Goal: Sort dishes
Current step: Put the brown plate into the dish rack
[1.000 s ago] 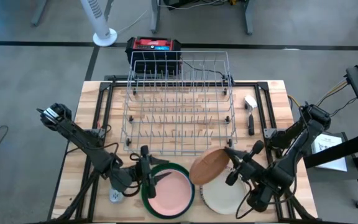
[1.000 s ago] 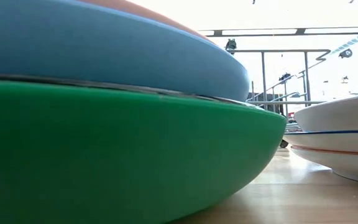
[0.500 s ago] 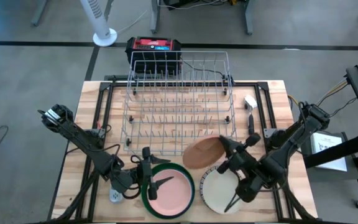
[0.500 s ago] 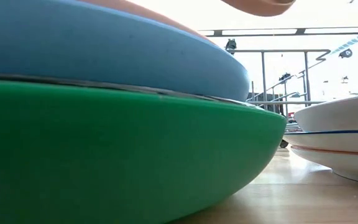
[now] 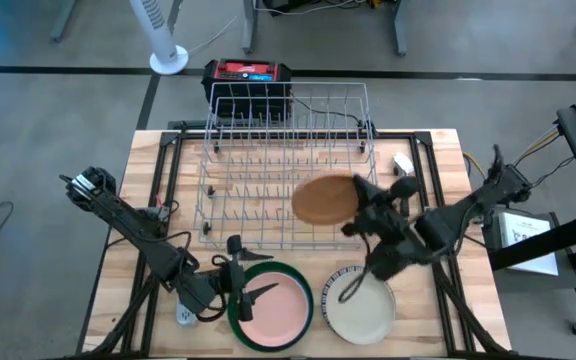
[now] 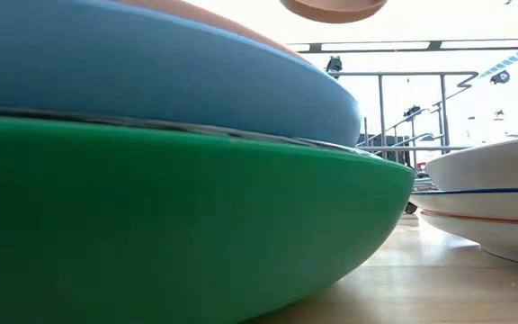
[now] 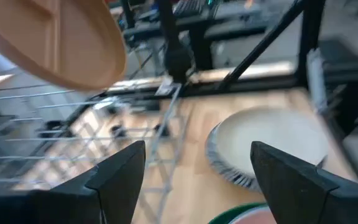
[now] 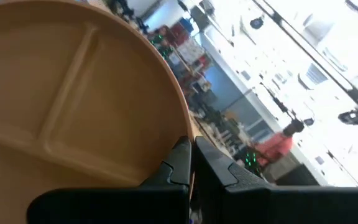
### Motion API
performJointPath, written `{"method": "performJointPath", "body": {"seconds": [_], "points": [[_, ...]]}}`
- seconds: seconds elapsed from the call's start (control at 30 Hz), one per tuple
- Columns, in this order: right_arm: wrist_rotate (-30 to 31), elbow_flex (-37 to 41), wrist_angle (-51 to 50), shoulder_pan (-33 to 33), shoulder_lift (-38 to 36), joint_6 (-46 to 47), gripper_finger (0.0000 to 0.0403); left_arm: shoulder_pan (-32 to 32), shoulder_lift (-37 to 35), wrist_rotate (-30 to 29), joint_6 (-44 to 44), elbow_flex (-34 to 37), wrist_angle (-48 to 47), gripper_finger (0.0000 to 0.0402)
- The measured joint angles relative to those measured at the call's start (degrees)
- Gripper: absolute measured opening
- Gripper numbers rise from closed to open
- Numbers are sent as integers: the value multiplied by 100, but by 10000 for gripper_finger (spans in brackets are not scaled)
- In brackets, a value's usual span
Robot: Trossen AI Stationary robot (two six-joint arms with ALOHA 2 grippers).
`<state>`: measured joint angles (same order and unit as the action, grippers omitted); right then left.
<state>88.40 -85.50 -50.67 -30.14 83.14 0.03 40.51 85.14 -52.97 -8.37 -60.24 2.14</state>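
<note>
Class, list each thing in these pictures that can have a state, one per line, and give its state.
Tan plate: lifted, held over the wire rack.
Right pincer: shut on the tan plate's rim.
Left pincer: open, holding nothing, at the pink plate.
Pink plate: flat, stacked in the green dish.
Green dish: on the table.
Cream plate: flat on the striped plate.
Wire rack: holds no dishes.

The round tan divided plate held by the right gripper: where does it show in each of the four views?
High view: round tan divided plate over the silver wire rack, centre.
Low view: its underside at the top edge.
Left wrist view: upper left, above the rack.
Right wrist view: fills the left, pinched by the right gripper.
Shared landmark: the rack.
</note>
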Motion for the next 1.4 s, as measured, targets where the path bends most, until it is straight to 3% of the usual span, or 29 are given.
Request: {"method": "performJointPath", "body": {"seconds": [0.13,0.3,0.4,0.67,0.93,1.13,1.23,1.3,1.4], "points": [[-613,-84,11,502,-458,-11,0,18,-7,-331,-528,-683,-1769,280],[-1925,-93,75,1307,-1037,176,0,20,-11,-890,-1545,-1250,-3859,280],[-2110,-93,277,1692,-1254,-2,0,20,-12,-1303,-2033,-1325,-4678,280],[-2096,-75,1113,2371,-1171,-1360,0,20,-20,-2069,-2536,-1315,-5657,280],[-2283,-34,1717,3501,-631,-2795,0,15,-80,-2665,-2655,-1313,-6425,280],[-3349,-32,2390,4574,-412,-3507,0,-9,-192,-2923,-3534,-1255,-7723,280],[-3947,-32,2662,5119,-316,-3598,0,-95,-314,-3341,-4086,-1082,-8303,280],[-4312,-32,2866,5455,-232,-3623,0,-201,-429,-3674,-4405,-889,-8546,280],[-4923,-21,3170,5880,-98,-3618,0,-439,-661,-3709,-4619,-617,-8723,280]]}}
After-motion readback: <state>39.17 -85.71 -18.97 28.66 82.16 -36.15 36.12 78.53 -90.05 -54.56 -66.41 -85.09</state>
